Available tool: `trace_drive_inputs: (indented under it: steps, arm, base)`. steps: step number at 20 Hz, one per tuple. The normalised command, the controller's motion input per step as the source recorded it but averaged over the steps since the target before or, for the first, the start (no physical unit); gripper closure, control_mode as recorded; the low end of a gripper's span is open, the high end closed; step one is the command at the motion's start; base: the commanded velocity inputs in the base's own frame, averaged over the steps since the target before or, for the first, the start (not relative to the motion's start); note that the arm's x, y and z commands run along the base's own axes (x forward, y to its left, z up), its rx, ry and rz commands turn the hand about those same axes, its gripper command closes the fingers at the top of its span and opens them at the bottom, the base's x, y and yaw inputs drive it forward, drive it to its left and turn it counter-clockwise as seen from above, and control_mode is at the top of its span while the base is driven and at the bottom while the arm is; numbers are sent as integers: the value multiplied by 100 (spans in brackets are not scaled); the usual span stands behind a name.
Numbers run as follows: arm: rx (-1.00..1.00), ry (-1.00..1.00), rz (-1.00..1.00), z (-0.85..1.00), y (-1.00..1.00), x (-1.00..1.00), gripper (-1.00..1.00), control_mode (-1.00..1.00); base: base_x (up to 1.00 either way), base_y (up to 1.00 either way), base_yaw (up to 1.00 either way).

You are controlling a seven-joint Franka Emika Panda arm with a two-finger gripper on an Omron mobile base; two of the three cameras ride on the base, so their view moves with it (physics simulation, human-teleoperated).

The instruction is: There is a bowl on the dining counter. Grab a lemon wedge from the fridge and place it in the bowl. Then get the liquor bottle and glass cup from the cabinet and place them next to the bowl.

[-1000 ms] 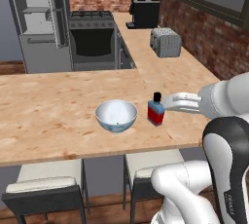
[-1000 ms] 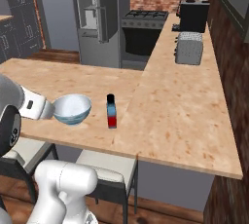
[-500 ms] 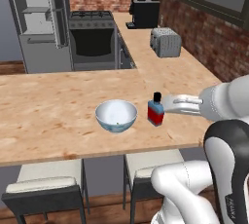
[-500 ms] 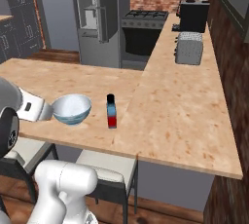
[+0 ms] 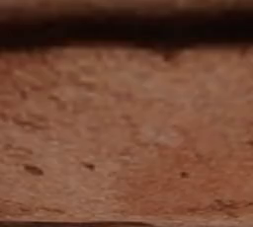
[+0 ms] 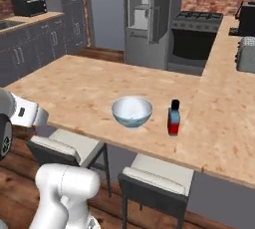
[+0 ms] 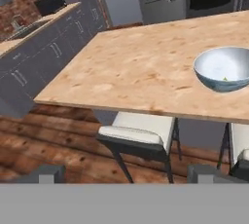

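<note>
A: How is the gripper (image 7: 125,173) held?

B: Its jaws are spread wide and nothing is held between them; the two dark fingertips (image 7: 46,173) are seen low in the hand view, off the near edge of the dining counter (image 7: 146,67), above a stool (image 7: 138,133) and the wood floor (image 7: 44,140).

A: And the bowl (image 6: 132,112)?

B: It is set on the dining counter near its front edge. A small pale-yellow piece is seen inside it in the hand view; whether it is the lemon wedge cannot be told.

A: The liquor bottle (image 6: 174,118)?

B: It is stood upright just beside the bowl, apart from it. The fridge (image 6: 147,21) is seen well behind the bowl, its door open.
</note>
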Motion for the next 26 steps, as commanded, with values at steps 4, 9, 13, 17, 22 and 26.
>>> trace_drive_inputs:
  steps: [4,9,13,17,22,26]
  arm:
    - [0,0,0,0,0,0,-100,100]
    - [0,0,0,0,0,0,-100,100]
    - [0,0,0,0,0,0,-100,100]
    - [0,0,0,0,0,0,-100,100]
    - [0,0,0,0,0,0,-100,100]
    - [0,0,0,0,0,0,-100,100]
  base:
    - [-17,96,59]
    - [-9,81,66]
    - [-1,72,68]
    - [3,61,67]
    - [36,47,60]
    - [95,10,37]
